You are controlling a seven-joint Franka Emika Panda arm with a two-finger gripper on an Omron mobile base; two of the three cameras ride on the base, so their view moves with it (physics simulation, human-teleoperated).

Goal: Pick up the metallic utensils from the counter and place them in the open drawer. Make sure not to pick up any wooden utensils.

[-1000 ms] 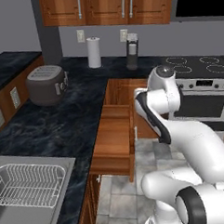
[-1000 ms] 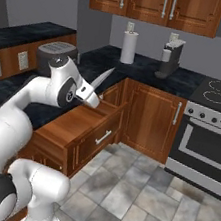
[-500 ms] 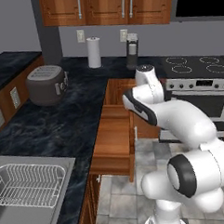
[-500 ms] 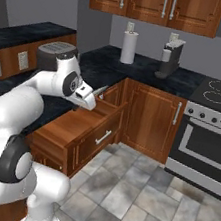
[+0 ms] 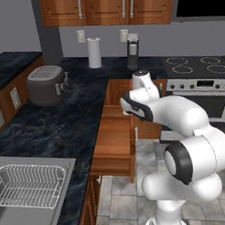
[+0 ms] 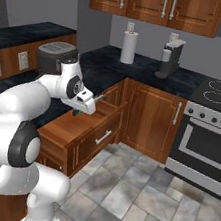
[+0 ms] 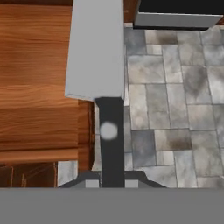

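One metallic utensil [image 7: 96, 48], with a broad grey blade and a dark handle, is gripped by the clenched claw [image 7: 111, 179] at the handle's end. In the hand view the blade is seen pointing away from the claw, over the edge where the wooden bottom of the open drawer [image 7: 39, 87] meets the grey tiled floor [image 7: 175, 109]. In the left base view the drawer [image 5: 113, 137] is pulled out from under the dark marbled bench [image 5: 54, 126]. On the bench a grey cooker [image 5: 46, 84] is set nearer, and a white paper roll [image 5: 94, 52] and a coffee machine [image 5: 132, 51] are lined up by the far wall
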